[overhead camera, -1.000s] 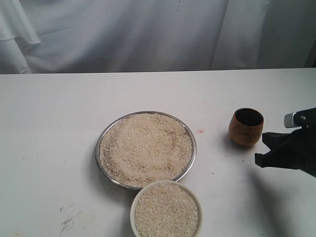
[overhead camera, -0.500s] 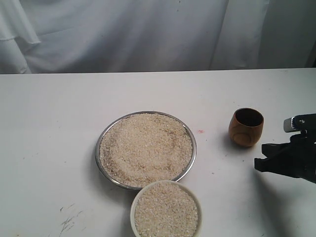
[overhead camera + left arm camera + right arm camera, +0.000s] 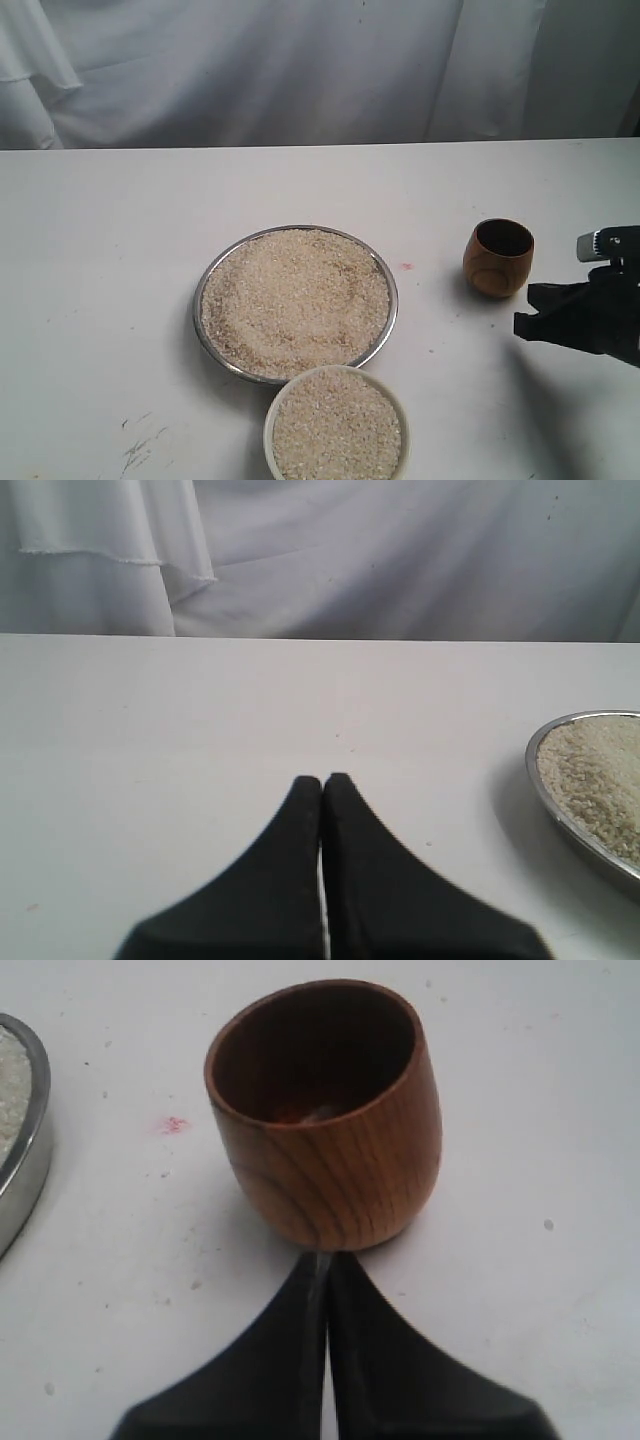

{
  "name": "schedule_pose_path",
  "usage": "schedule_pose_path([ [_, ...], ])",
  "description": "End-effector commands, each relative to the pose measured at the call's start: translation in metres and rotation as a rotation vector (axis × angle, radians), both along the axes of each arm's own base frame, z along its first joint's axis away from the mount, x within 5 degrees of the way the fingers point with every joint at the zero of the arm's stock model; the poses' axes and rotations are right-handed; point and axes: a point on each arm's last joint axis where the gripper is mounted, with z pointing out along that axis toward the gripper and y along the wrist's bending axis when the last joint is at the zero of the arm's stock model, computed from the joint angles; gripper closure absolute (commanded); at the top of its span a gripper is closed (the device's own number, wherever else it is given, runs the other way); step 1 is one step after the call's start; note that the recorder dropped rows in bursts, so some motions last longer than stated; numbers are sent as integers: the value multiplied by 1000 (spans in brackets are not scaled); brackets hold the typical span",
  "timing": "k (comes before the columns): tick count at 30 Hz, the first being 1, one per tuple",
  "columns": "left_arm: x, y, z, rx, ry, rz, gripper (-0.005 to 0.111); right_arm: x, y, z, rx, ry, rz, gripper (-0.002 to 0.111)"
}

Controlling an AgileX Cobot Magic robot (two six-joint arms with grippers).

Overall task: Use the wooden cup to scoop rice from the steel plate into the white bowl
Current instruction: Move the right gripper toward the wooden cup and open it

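Right end effector [image 3: 325, 1260] shifted slightly; wooden cup [image 3: 498, 262] unmoved

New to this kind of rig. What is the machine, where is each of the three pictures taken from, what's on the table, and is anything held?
This is a robot with two arms, each ending in a black two-fingered hand. The wide picture comes from a camera off the arms, looking over a white table. The other two come from a camera on each wrist, looking along that hand.

On the table sit a wide shallow steel plate covered with pale rice, a smaller white bowl also full of rice, and a small glossy orange-brown wooden cup standing upright.

The right hand is closed, with its tips right by the foot of the cup, not gripping it. The left hand is also closed, over bare table with the plate's edge off to one side. Nothing is held.
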Motion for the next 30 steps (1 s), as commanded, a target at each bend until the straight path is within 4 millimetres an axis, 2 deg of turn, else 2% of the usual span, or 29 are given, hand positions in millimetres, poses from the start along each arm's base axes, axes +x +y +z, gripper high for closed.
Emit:
schedule_pose_path([
  [1, 0, 0, -1, -4, -7, -1, 107, 3, 3, -3, -12, -62, 63, 108],
  [10, 0, 0, -1, -4, -7, -1, 107, 6, 9, -21, 39, -122, 111, 108],
  [19, 0, 0, -1, -4, -7, -1, 107, 4, 9, -31, -6, -106, 139, 108],
  [22, 0, 0, -1, -4, -7, -1, 107, 4, 9, -31, -4, -108, 141, 100],
  [23, 0, 0, -1, -4, -7, -1, 107, 4, 9, -31, -6, -108, 142, 95],
  [25, 0, 0, -1, -4, -7, -1, 107, 4, 9, -31, -4, -111, 144, 73],
  [26, 0, 0, -1, -4, -7, -1, 107, 4, 9, -31, -3, -110, 140, 46],
  [27, 0, 0, -1, -4, -7, -1, 107, 5, 8, -31, 5, -106, 123, 35],
  [28, 0, 0, -1, -4, -7, -1, 107, 7, 5, -31, 6, -106, 75, 13],
  [30, 0, 0, -1, -4, -7, -1, 107, 8, 3, -31, 8, -104, 49, 3],
])
